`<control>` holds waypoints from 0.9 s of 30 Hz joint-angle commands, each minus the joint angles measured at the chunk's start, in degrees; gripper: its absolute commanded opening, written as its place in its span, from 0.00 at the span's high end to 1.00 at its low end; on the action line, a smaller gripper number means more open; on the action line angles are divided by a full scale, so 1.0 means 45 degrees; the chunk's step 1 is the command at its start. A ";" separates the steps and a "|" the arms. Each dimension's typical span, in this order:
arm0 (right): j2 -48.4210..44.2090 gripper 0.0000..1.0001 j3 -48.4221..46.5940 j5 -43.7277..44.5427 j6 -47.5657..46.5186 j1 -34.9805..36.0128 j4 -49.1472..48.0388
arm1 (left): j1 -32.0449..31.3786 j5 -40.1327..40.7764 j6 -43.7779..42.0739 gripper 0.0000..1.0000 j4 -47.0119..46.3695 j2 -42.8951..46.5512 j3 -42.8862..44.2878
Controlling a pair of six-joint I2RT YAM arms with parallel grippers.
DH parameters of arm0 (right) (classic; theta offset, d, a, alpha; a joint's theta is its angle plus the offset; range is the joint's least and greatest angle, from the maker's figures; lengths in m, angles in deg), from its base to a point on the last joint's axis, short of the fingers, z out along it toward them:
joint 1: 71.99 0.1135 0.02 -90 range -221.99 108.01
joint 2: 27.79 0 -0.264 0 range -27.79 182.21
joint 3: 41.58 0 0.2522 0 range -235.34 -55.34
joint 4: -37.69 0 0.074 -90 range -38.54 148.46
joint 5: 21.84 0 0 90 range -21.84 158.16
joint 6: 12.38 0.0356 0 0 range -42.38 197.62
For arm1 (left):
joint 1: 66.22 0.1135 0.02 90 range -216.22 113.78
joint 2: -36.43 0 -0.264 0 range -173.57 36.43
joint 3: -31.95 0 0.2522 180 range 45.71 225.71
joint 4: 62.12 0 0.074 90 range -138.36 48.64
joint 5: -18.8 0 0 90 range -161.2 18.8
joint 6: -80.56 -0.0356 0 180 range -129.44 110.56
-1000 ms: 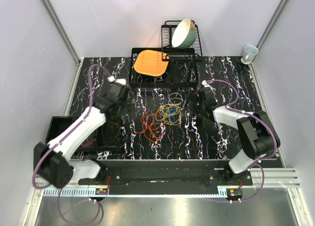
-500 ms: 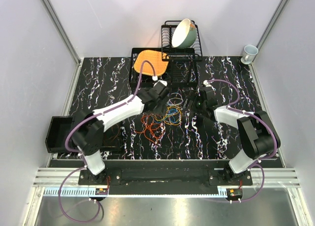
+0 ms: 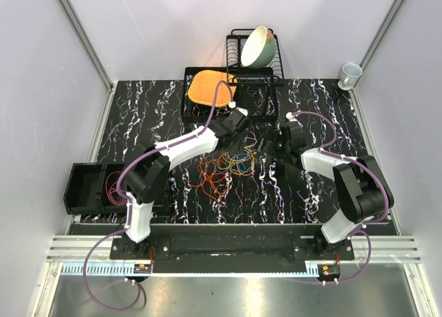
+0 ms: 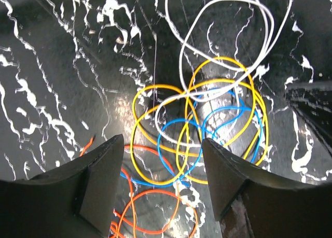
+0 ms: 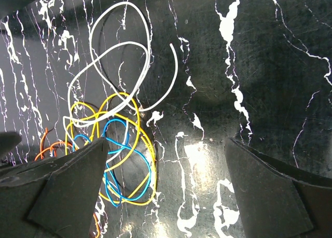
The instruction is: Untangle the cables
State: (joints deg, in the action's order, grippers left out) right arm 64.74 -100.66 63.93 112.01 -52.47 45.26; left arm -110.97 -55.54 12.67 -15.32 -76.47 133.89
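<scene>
Bin (image 3: 81,186) lower left: red loops (image 3: 114,193) | rack (image 3: 233,54) upper centre: bowl (image 3: 257,46) | my left tool (image 4: 163,144), right tool (image 5: 166,144): gaping, empty, above cables (image 3: 231,166), middle of tabletop (image 3: 138,117)

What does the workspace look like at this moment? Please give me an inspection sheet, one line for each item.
Surface: black marbled tabletop, glossy, with glare.
Job's things: cable tangle at centre; white loop, yellow loops, blue loops and orange loops overlap.
Clutter: bowl in dish rack; orange mat on black tray; cup at far right corner; black bin at left, red wires inside.
Grippers: left gripper open above the yellow and blue loops; right gripper open beside the tangle; both hold nothing.
Cables: mauve hoses run along both arms.
Surroundings: pale walls; metal rail at near edge.
</scene>
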 commanded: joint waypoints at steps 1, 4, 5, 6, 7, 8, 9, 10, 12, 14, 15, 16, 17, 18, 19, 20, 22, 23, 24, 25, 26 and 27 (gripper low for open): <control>-0.0133 0.00 -0.0125 -0.0310 0.0189 -0.0082 -0.0673 | 0.0101 0.0055 -0.0538 0.35 -0.0505 -0.0282 0.0775; 0.0023 0.00 -0.0124 -0.0330 0.0209 -0.0082 -0.0849 | 0.0120 -0.0140 -0.0577 0.35 -0.0895 -0.0379 0.0755; 0.0043 0.00 -0.0143 -0.0349 0.0190 -0.0082 -0.0850 | 0.0121 -0.0334 -0.0519 0.35 -0.1070 -0.0437 0.0736; 0.0062 0.00 -0.0163 -0.0330 0.0151 -0.0082 -0.0830 | 0.0121 -0.0432 -0.0499 0.35 -0.1149 -0.0457 0.0755; 0.0043 0.00 -0.0163 -0.0233 0.0131 -0.0082 -0.0830 | 0.0121 -0.0511 -0.0499 0.35 -0.1169 -0.0516 0.0775; -0.0034 0.00 -0.0125 -0.0174 0.0073 -0.0082 -0.0791 | 0.0101 -0.0685 -0.0480 0.35 -0.1170 -0.0535 0.0814; -0.0074 0.00 -0.0105 -0.0135 0.0053 -0.0082 -0.0791 | 0.0120 -0.0745 -0.0479 0.35 -0.1150 -0.0516 0.0795; -0.0132 0.00 -0.0085 -0.0057 0.0014 -0.0082 -0.0810 | 0.0082 -0.0765 -0.0479 0.35 -0.1169 -0.0439 0.0737; -0.0152 0.00 0.0032 -0.0095 -0.0006 -0.0082 -0.1063 | 0.0101 -0.0785 -0.0479 0.35 -0.1150 -0.0068 0.0444; -0.0152 0.00 0.0304 -0.0386 -0.0006 -0.0082 -0.1685 | 0.0101 -0.0746 -0.0654 0.35 -0.1150 0.0459 0.0152; -0.0152 0.00 0.0576 -0.0466 -0.0006 -0.0082 -0.1960 | 0.0082 -0.0630 -0.0752 0.35 -0.0995 0.0789 0.0092; -0.0191 0.00 0.0734 -0.0544 -0.0045 -0.0082 -0.2524 | 0.0082 -0.0571 -0.1004 0.35 -0.0955 0.0966 0.0034; -0.0269 0.00 0.0890 -0.0622 -0.0026 -0.0082 -0.2761 | 0.0082 -0.0454 -0.1142 0.34 -0.0897 0.1104 0.0033; -0.0347 0.00 0.1008 -0.0642 -0.0122 -0.0101 -0.2938 | 0.0101 -0.0221 -0.1240 0.34 -0.0742 0.1318 0.0014; -0.0502 0.00 0.1221 -0.0604 -0.0142 -0.0082 -0.3229 | 0.0101 -0.0122 -0.1434 0.34 -0.0682 0.1436 -0.0006; -0.0601 0.00 0.1301 -0.0468 -0.0201 -0.0101 -0.3329 | 0.0101 -0.0063 -0.1514 0.34 -0.0643 0.1534 -0.0083; -0.0679 0.00 0.1418 -0.0291 -0.0357 -0.0063 -0.3427 | 0.0101 -0.0042 -0.1689 0.33 -0.0720 0.1924 -0.0453; -0.0718 0.00 0.1458 -0.0233 -0.0435 -0.0082 -0.3524 | 0.0120 -0.0062 -0.1729 0.33 -0.0798 0.2022 -0.0591; -0.0738 0.00 0.1574 -0.0213 -0.0532 -0.0082 -0.3622 | 0.0121 -0.0139 -0.1749 0.32 -0.0973 0.2216 -0.0747; -0.0777 0.01 0.1614 -0.0212 -0.0553 -0.0082 -0.3836 | 0.0101 -0.0179 -0.1749 0.32 -0.1013 0.2276 -0.0903; -0.0777 0.00 0.1672 -0.0251 -0.0572 -0.0101 -0.3915 | 0.0101 -0.0218 -0.1749 0.32 -0.1052 0.2316 -0.0982; -0.0797 0.00 0.1711 -0.0310 -0.0650 -0.0082 -0.3993 | 0.0101 -0.0315 -0.1730 0.32 -0.1188 0.2374 -0.1021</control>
State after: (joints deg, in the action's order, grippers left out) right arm 64.00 -93.45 62.54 111.12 -52.57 33.04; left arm -110.75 -57.09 6.55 -18.05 -68.71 130.81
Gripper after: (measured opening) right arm 0.994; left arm 0.677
